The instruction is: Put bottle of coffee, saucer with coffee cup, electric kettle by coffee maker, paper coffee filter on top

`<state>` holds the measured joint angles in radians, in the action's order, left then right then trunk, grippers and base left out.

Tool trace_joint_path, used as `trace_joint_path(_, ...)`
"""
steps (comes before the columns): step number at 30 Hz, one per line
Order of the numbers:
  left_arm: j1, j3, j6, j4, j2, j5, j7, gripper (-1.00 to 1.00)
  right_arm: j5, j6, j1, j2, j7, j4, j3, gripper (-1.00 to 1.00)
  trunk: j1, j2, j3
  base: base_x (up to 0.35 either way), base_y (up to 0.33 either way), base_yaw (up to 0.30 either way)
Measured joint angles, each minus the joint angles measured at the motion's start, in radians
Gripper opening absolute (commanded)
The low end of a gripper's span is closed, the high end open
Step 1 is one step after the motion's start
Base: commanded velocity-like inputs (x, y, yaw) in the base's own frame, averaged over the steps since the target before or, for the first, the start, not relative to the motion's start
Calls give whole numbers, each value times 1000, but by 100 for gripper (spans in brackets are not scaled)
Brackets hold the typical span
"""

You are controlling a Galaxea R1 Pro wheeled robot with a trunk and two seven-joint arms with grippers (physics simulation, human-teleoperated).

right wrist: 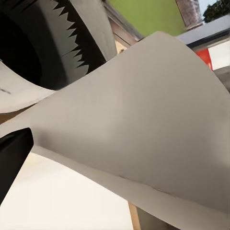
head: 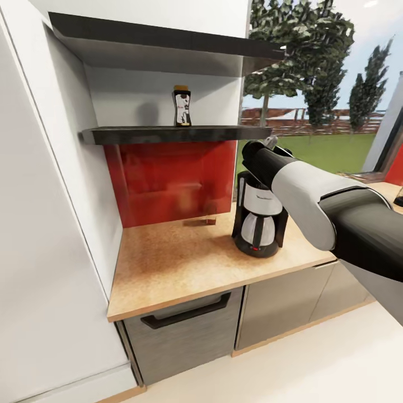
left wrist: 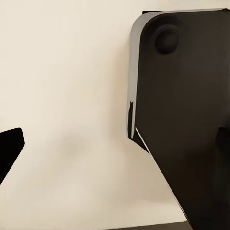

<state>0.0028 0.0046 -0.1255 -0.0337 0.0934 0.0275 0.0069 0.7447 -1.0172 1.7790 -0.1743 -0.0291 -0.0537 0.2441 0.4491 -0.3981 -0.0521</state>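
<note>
Slim dark bottle of coffee (head: 182, 106) on glossy dark floating shelf (head: 168, 134); black-and-white coffee maker (head: 259, 221) below, rightward, on speckled tan tabletop (head: 179, 263).

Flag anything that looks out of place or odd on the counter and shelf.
Nothing stands out. The coffee maker stands upright on the countertop, and the bottle of coffee stands upright on the shelf. No spills or damage show.

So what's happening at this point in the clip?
The robot's right arm reaches over the coffee maker on the kitchen countertop. The right wrist view shows the paper coffee filter close up, apparently being brought to the machine. The bottle of coffee still stands on the kitchen shelf.
</note>
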Motion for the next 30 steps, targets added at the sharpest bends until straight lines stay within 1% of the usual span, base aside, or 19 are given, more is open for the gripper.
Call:
trace_joint_path(4,0,0,0,0,0,0,1,100,0,0,0,0,0,0,0,-100,0,0,0,92,0,0)
trace_joint_path(12,0,0,1,0,-1,-2,1,100,0,0,-5,0,1,4,-1,-100,0,0,0,11,0,0)
trace_joint_path(17,0,-1,1,1,-1,-2,1,100,0,0,-8,11,1,5,0,-100,0,0,0,0,0,0)
trace_joint_path(22,0,0,2,1,-2,-2,1,100,-1,0,-9,30,3,5,0,-100,0,0,0,1,0,0)
trace_joint_path(30,0,-1,1,2,-1,-2,1,100,-1,0,-10,40,3,5,0,-100,0,0,0,105,0,0)
